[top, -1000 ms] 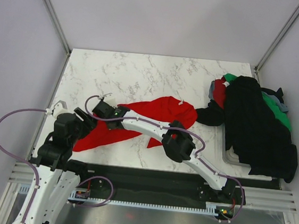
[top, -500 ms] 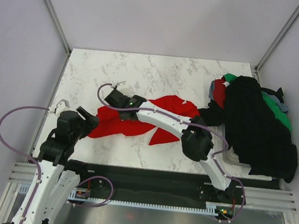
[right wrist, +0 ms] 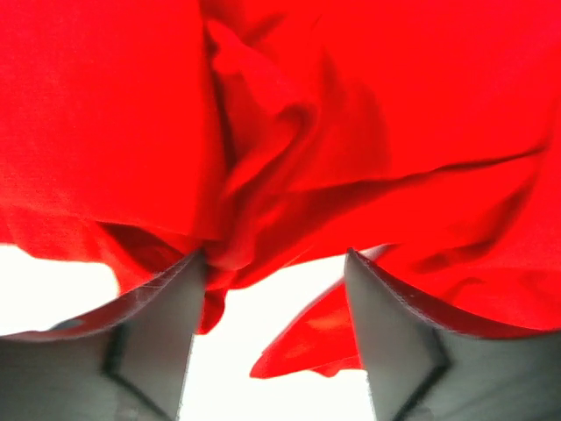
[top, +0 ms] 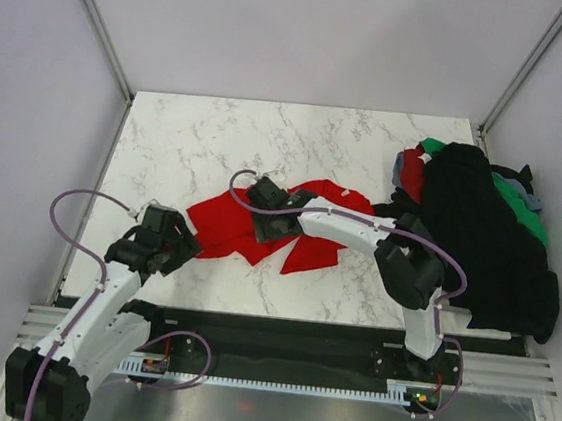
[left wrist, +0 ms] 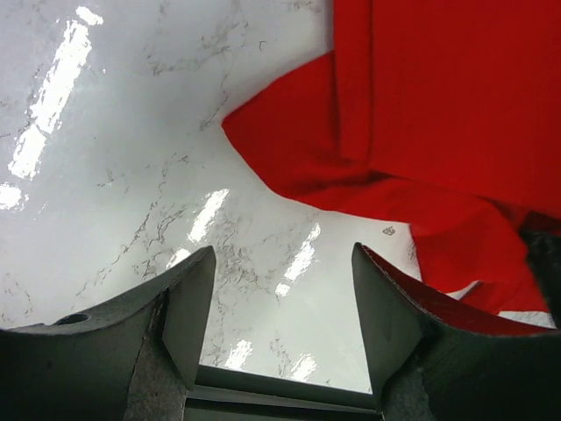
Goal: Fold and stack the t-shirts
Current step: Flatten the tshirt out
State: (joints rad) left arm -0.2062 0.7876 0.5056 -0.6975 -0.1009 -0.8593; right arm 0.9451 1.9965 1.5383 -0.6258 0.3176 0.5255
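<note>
A bright red t-shirt (top: pixel 222 220) lies crumpled in the middle of the marble table (top: pixel 188 140). My right gripper (top: pixel 275 230) hangs over its middle, open. In the right wrist view the bunched red cloth (right wrist: pixel 351 105) lies just past the right gripper (right wrist: pixel 276 259), whose fingers hold nothing. My left gripper (top: pixel 179 245) is open at the shirt's left edge. The left wrist view has the left gripper (left wrist: pixel 285 254) over bare marble with the red t-shirt (left wrist: pixel 438 105) ahead. More t-shirts are heaped at the right: black (top: pixel 480 231), green (top: pixel 518 210), dark red (top: pixel 412 176), grey-blue (top: pixel 401 163).
The heap hangs over the table's right edge. The right arm (top: pixel 359 229) stretches across the table's front half, from its base at the near right. A metal rail (top: pixel 276 356) runs along the near edge. Walls close in the left, back and right.
The right gripper dragged the red t-shirt rightward, bunching it, then opened and let it go. The left arm came down toward the shirt's left edge.
</note>
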